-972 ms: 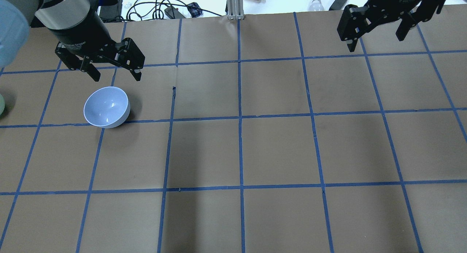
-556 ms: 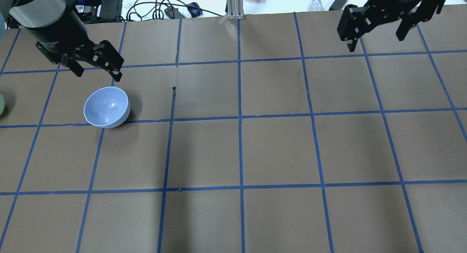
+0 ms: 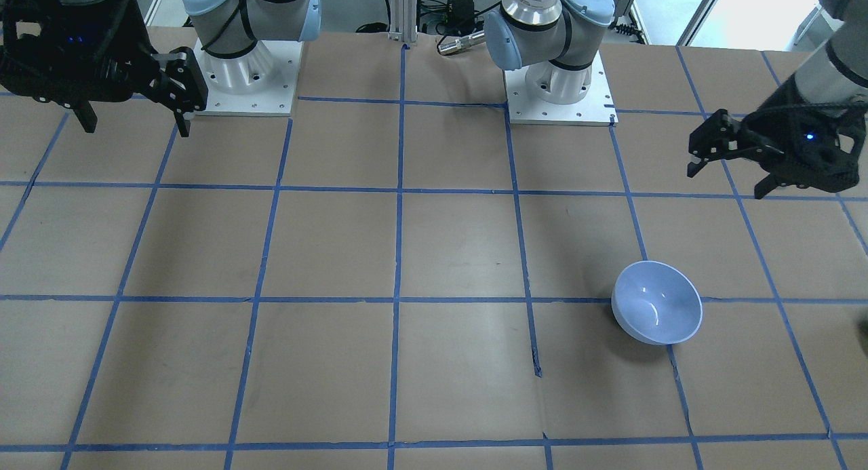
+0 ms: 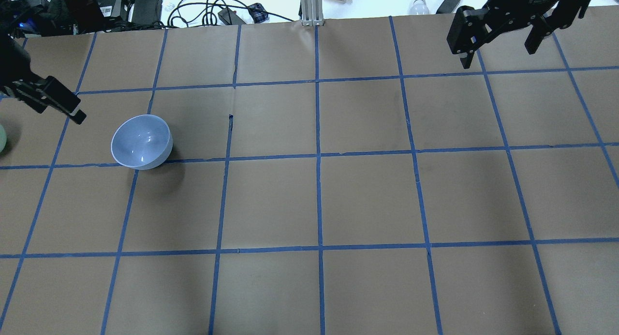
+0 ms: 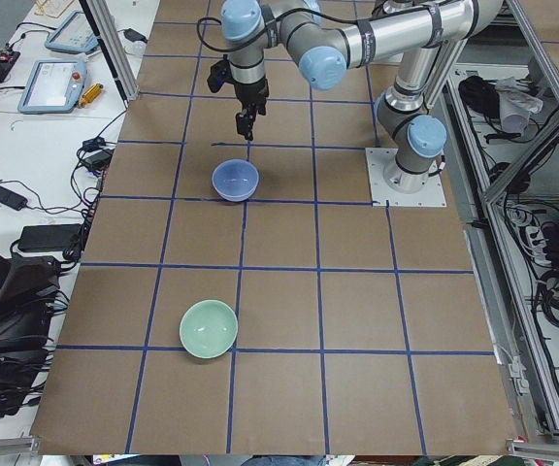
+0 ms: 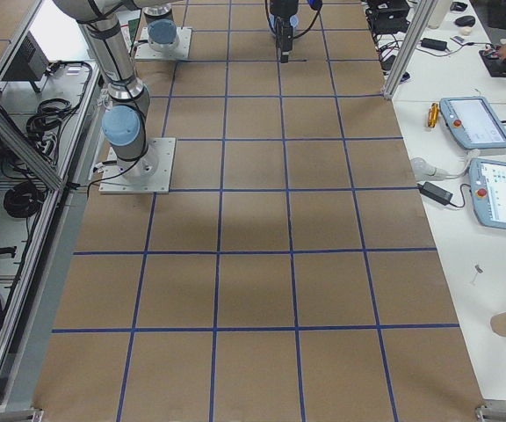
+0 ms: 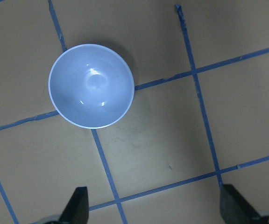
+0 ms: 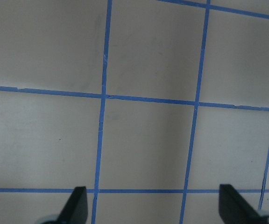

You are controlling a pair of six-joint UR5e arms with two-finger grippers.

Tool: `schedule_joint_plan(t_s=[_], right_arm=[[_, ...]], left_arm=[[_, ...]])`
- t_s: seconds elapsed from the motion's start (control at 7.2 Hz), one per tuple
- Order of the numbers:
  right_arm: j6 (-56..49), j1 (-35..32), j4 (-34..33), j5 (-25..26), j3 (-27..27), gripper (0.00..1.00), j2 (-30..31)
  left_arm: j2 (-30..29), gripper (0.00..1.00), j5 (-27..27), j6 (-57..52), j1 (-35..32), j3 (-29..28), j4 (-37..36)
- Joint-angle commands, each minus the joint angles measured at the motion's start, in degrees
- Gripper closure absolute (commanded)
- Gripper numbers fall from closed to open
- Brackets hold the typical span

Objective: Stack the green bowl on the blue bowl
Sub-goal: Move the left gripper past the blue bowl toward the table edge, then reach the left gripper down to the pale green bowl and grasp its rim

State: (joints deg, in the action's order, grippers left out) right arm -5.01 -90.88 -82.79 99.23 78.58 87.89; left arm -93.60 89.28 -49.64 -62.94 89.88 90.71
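The blue bowl (image 4: 141, 141) stands upright and empty on the table's left part; it also shows in the front view (image 3: 656, 302), the left side view (image 5: 235, 180) and the left wrist view (image 7: 91, 86). The green bowl (image 5: 209, 328) stands upright nearer the table's left end, apart from the blue one; the overhead view shows only a sliver (image 4: 1, 138). My left gripper (image 4: 55, 105) (image 3: 727, 178) (image 7: 155, 210) is open and empty, raised, left of the blue bowl. My right gripper (image 4: 498, 54) (image 3: 135, 125) (image 8: 153, 207) is open and empty, high over the far right.
Brown paper with a blue tape grid (image 4: 319, 156) covers the table. Cables and devices (image 4: 217, 11) and an aluminium post (image 4: 309, 6) line the far edge. The arm bases (image 3: 247, 76) (image 3: 559, 83) stand on the robot's side. Pendants (image 5: 51, 83) lie on a side table.
My left gripper has moved left, from just beyond the blue bowl towards the table's left edge, still open. The blue bowl and the right gripper have not moved.
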Motion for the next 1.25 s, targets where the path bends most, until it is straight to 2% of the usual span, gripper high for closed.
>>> schedule_joint_plan(t_s=[0.0,0.28,0.56,1.11], right_arm=[[0.00,0.00,0.00,0.00,0.00,0.00,0.00],[0.00,0.00,0.00,0.00,0.00,0.00,0.00],[0.00,0.00,0.00,0.00,0.00,0.00,0.00],[0.00,0.00,0.00,0.00,0.00,0.00,0.00]], left_arm=[[-4.02,0.00,-0.16,-18.13,8.51,0.21,-6.63],[-10.60,0.00,-1.12,-34.13,16.67,-0.40,-15.51],[-17.90,0.00,-4.02,-43.93,22.40,-1.54,-21.25],[-31.44,0.00,-3.76,-62.64,26.54,-14.45,-22.42]])
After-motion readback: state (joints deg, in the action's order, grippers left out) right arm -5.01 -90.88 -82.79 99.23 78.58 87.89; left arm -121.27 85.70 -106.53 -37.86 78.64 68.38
